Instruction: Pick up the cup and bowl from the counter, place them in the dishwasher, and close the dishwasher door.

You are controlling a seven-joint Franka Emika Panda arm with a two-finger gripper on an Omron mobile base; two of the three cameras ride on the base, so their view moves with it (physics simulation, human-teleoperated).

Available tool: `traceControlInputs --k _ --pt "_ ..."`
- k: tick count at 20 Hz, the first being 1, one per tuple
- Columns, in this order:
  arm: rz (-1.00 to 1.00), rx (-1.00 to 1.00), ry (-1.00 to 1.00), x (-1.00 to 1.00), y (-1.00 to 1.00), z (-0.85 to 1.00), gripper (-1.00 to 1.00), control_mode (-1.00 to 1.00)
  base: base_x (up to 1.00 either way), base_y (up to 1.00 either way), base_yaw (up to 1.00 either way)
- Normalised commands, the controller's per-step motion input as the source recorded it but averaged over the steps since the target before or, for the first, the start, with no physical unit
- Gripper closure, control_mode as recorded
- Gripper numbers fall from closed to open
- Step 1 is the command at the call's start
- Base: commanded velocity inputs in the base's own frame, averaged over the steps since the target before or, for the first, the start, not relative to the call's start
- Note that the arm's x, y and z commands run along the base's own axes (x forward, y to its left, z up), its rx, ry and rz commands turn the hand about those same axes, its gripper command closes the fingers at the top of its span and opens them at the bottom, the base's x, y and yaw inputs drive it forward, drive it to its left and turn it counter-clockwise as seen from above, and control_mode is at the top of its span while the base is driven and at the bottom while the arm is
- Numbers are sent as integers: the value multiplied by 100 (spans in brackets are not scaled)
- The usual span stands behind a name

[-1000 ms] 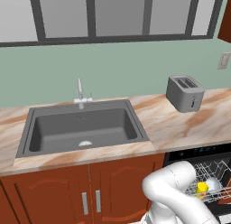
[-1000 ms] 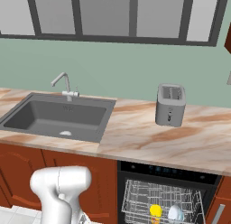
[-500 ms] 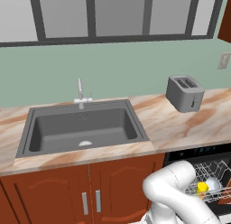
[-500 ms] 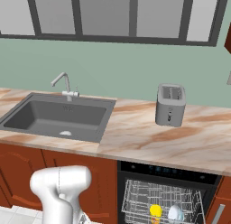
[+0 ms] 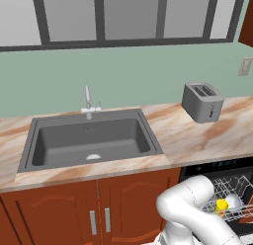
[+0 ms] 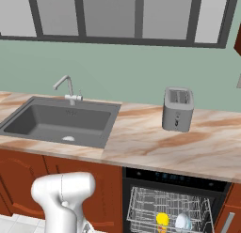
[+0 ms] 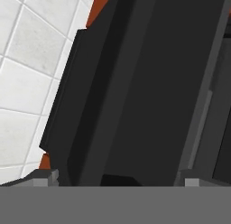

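The dishwasher [image 6: 174,178] stands open under the counter [image 6: 141,143], its white wire rack [image 6: 141,204] pulled into sight. Inside the rack the yellow cup [image 6: 162,219] stands just left of the pale bowl [image 6: 182,221]; from the left base view the cup [image 5: 222,204] and bowl [image 5: 233,201] show past my arm. My gripper [image 7: 119,180] is down low and open, fingertips [image 7: 45,177] spread wide. The black dishwasher door [image 7: 135,83] looms very close in front of it, at a slant, and I cannot tell whether they touch.
A grey toaster [image 6: 178,108] sits on the counter above the dishwasher. A dark sink [image 6: 61,119] with a faucet [image 6: 66,86] lies to the left, over red-brown cabinets [image 5: 99,209]. White floor tiles [image 7: 27,60] show beside the door.
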Motion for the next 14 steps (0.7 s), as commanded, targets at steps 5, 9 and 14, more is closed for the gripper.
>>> traceControlInputs --k 5,9,14 --pt "8 0 -12 -15 -14 -73 -100 -100 0 0 0" --pt "9 0 -8 16 -8 -62 -100 -100 0 0 0" --pt "9 0 -2 56 -1 -63 -100 -100 0 0 0"
